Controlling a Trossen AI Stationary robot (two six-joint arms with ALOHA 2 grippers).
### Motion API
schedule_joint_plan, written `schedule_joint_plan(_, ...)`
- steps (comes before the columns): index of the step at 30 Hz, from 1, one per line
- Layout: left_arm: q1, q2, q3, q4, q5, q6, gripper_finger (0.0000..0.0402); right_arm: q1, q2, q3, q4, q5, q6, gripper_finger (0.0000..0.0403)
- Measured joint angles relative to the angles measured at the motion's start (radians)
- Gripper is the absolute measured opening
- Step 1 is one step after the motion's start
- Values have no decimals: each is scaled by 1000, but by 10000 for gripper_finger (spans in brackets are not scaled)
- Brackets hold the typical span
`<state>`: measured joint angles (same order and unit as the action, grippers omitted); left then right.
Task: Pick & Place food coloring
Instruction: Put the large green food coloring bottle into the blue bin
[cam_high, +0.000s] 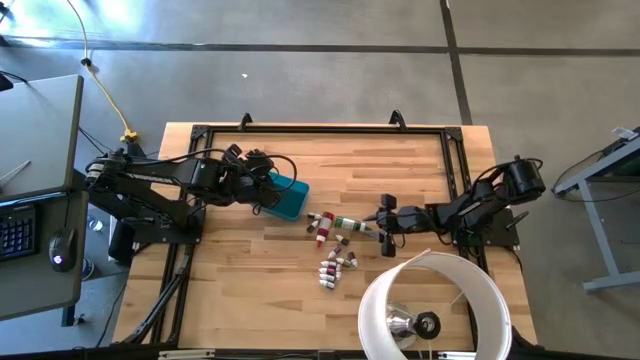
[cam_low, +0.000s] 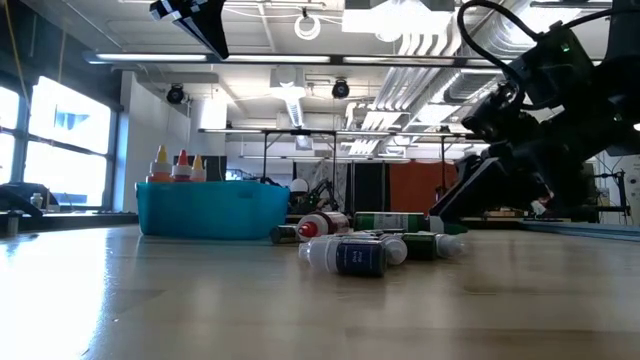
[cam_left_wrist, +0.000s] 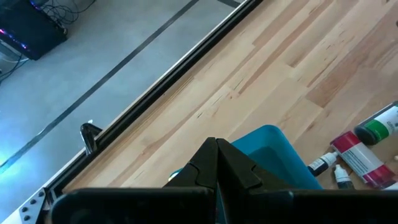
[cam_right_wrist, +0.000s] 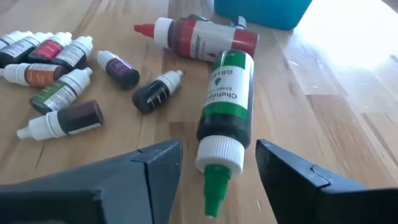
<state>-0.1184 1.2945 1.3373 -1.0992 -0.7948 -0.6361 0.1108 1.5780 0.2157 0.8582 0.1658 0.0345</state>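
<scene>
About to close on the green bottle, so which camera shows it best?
The right wrist view: the green bottle lies on its side, cap toward the open right gripper, label readable. The high view shows it small beside the red bottle. The low view shows it edge-on behind other bottles. The left wrist view catches only its end.

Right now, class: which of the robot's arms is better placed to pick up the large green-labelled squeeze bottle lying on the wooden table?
Right. The right gripper is open around the large green-labelled squeeze bottle's cap end; the left gripper is shut above the teal plastic bin.
</scene>
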Motion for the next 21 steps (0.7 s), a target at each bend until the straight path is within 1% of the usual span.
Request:
schedule_joint_plan(4, 0, 0, 0, 0, 0, 2, 0, 0, 0, 0, -1, -10, 16, 210)
schedule_joint_plan(8, 0, 0, 0, 2, 0, 2, 0, -4, 0, 0, -10, -4, 42, 211)
schedule_joint_plan(13, 0, 0, 0, 11, -1, 2, 0, -39, 0, 0, -8, -10, 45, 211)
schedule_joint_plan(17, 0, 0, 0, 11, -1, 2, 0, -60, 3, 0, -6, -46, 62, 211)
schedule_joint_plan(21, 0, 0, 0, 11, -1, 2, 0, -58, 46, 0, 47, -65, 66, 211)
